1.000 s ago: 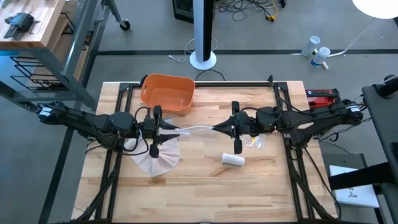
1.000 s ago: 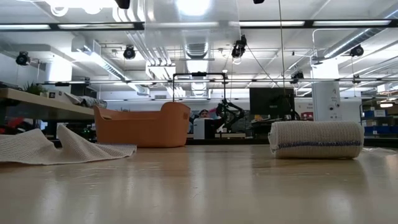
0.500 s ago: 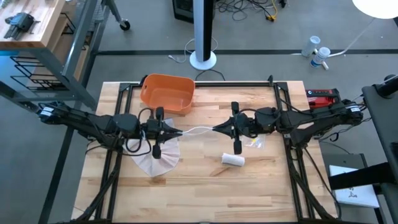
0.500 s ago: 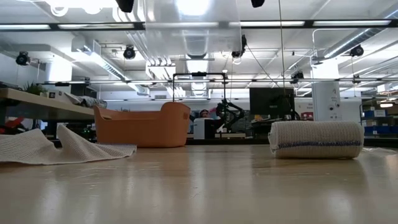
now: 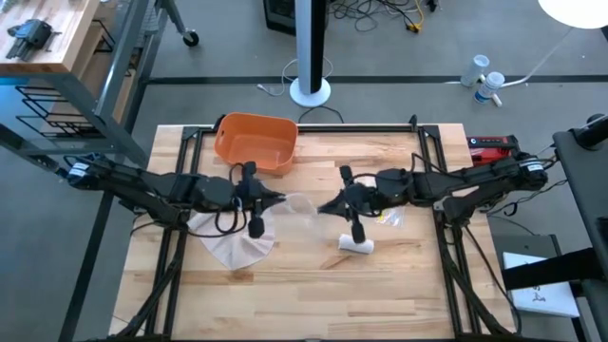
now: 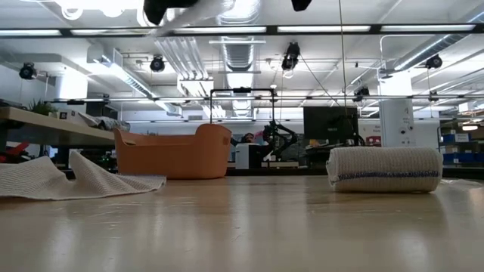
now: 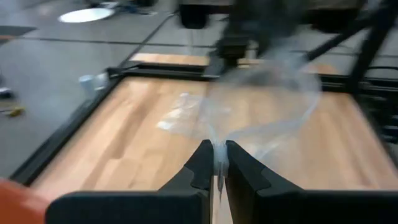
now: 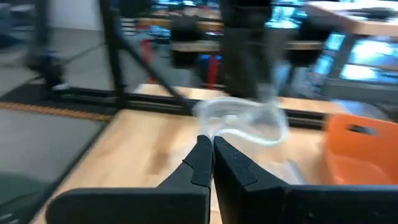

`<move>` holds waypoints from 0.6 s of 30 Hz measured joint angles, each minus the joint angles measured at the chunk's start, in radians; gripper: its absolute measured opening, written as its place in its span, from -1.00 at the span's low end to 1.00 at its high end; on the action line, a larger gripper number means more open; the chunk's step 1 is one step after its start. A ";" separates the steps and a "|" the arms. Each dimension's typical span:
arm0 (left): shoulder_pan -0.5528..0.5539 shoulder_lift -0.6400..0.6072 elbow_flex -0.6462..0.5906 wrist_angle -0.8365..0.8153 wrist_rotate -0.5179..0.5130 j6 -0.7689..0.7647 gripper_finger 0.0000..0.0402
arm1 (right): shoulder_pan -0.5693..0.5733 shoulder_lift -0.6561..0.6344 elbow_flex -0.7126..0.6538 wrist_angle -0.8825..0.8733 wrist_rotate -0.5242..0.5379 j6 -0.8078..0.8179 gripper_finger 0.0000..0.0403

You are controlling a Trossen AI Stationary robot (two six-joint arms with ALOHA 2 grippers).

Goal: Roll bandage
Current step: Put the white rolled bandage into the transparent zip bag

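White crepe, already wound up tight, was what the rolled bandage (image 5: 357, 244) looked like, lying on its side on the wooden counter (image 5: 313, 290) just below the right arm's wrist. The other bandage (image 5: 234, 242), the loose one, lay fanned out flat on the counter under the left arm, so that's presumably the one left to roll.

Funny thing is neither pincer was on it. Both were up off the counter pinching opposite ends of a clear plastic wrapper (image 5: 300, 203) that sagged in a loop between them. Left pincer (image 7: 215, 163) was closed down tight on a thin twist of the plastic, and right pincer (image 8: 212, 154) was nipped shut on the other end the same way. A second scrap of clear plastic (image 5: 389, 218) sat on the counter by the right arm. Orange bin (image 5: 255, 143) was at the back of the counter, well apart from the action.

What I'd worry about: that film is slippery and thin, so if the arms pull apart it could tear or pop out of one pincer and drift down onto the loose bandage. Also the right arm hung close over the finished roll, so a low swing might knock it rolling.
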 joint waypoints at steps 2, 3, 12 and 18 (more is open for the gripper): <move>0.000 0.002 0.000 0.002 -0.008 0.037 -0.95 | 0.001 0.000 0.000 0.004 -0.021 -0.001 -1.00; 0.000 0.005 -0.001 0.009 0.006 0.065 -0.95 | 0.001 0.000 0.000 0.004 -0.002 0.002 -1.00; -0.001 0.064 -0.005 0.085 0.199 0.160 -0.90 | 0.000 0.011 0.000 0.002 0.133 -0.016 -1.00; 0.003 0.071 -0.005 0.081 -0.025 0.130 -0.93 | 0.002 0.018 0.000 -0.019 0.132 -0.016 -1.00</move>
